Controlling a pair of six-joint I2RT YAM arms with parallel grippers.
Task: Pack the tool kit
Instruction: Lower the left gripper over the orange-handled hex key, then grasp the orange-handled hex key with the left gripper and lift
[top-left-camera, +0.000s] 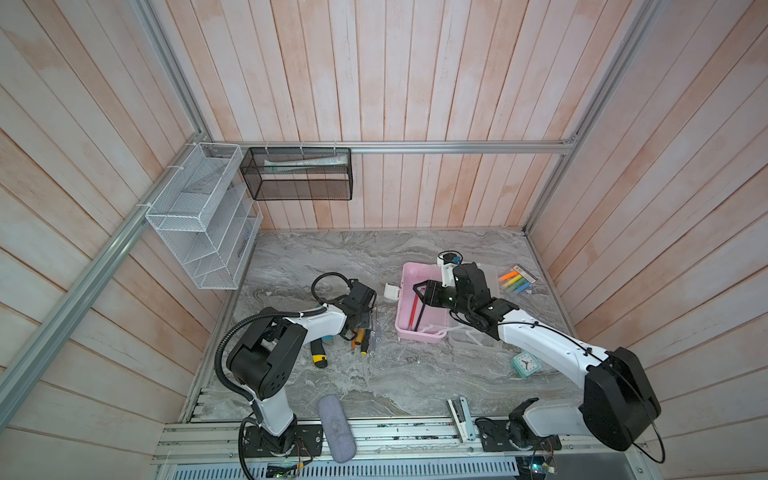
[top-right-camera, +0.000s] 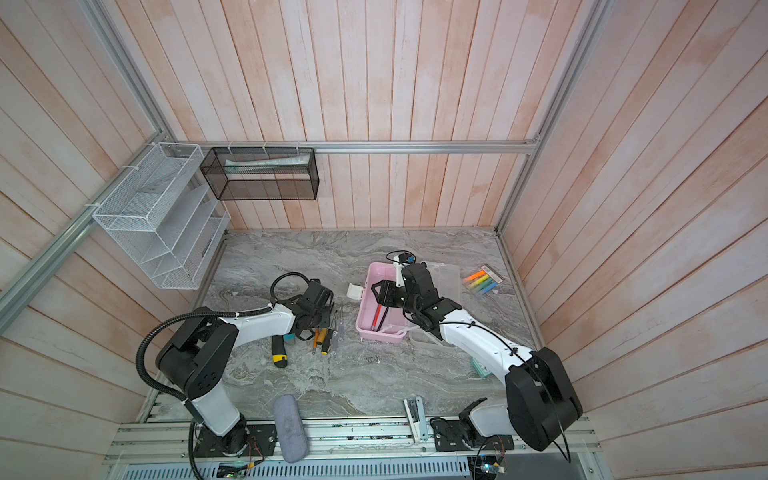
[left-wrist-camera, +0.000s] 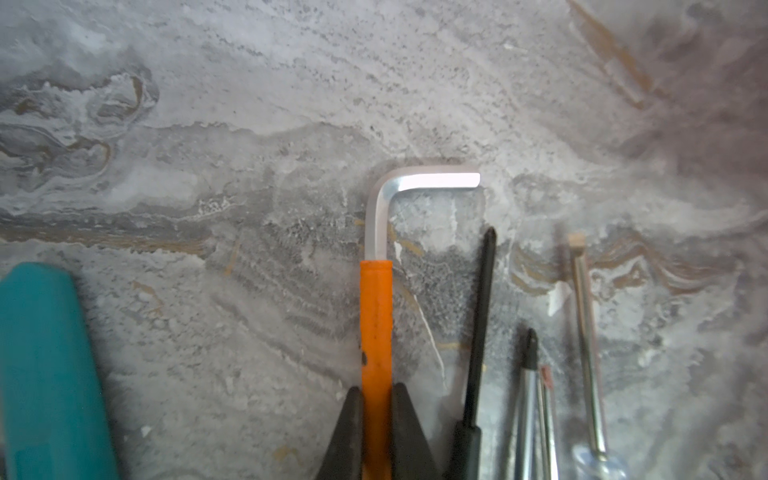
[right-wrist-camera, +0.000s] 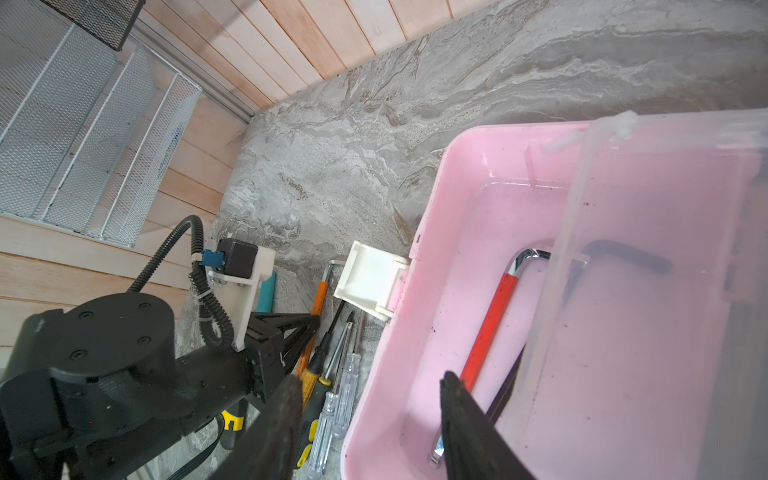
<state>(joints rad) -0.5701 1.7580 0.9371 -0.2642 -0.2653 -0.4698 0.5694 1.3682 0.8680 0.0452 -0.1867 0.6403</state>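
Left tool (left-wrist-camera: 377, 388) is clamped on the orange-sleeved hex key (left-wrist-camera: 376, 311) so I can lift it off the tabletop (left-wrist-camera: 249, 124); right tool (right-wrist-camera: 370, 378) hangs open, empty, pink box (right-wrist-camera: 453, 199) right below it.

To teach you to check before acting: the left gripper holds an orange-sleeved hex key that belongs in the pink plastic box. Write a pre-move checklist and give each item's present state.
1. Grip: left gripper shut on the orange-sleeved silver hex key: ok.
2. Grip point along the key: cannot tell, as its handle end is out of view.
3. The black slim screwdriver next to it lies apart from the key: ok.
4. Rectangular pink plastic box open, frosted translucent lid swung aside: ok.
5. Bare floor left beside the red-sleeved hex key and black hex key: ok.
6. Drop path: probably not ok, as the open right gripper hangs over the box.
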